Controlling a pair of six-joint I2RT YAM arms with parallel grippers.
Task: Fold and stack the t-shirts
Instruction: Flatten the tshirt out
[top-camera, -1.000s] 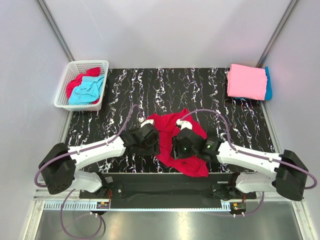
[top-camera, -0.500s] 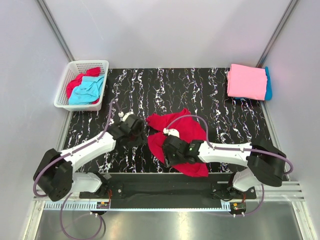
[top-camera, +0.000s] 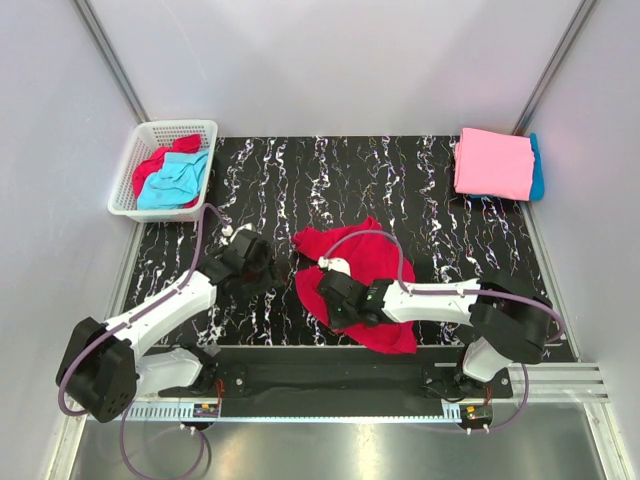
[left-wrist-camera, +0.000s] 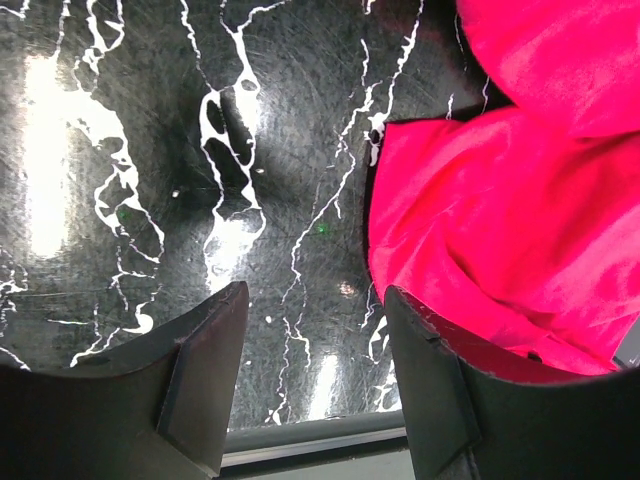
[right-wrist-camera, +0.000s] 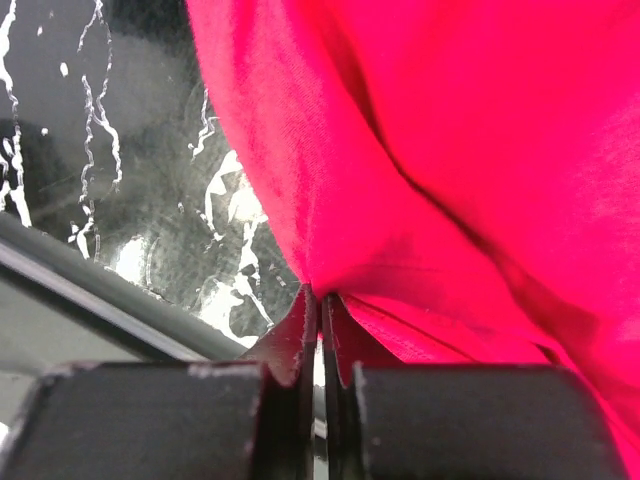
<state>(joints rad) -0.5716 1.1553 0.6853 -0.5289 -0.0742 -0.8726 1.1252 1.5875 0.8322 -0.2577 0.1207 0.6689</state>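
The crimson t-shirt (top-camera: 365, 262) lies crumpled at the table's (top-camera: 300, 180) near middle. The right gripper (right-wrist-camera: 320, 300) pinches its near-left edge, probably to spread it flat. The left gripper (left-wrist-camera: 315, 295) hovers just left, jaws apart.

No readable txt, labels or nos; any fine print prob too small
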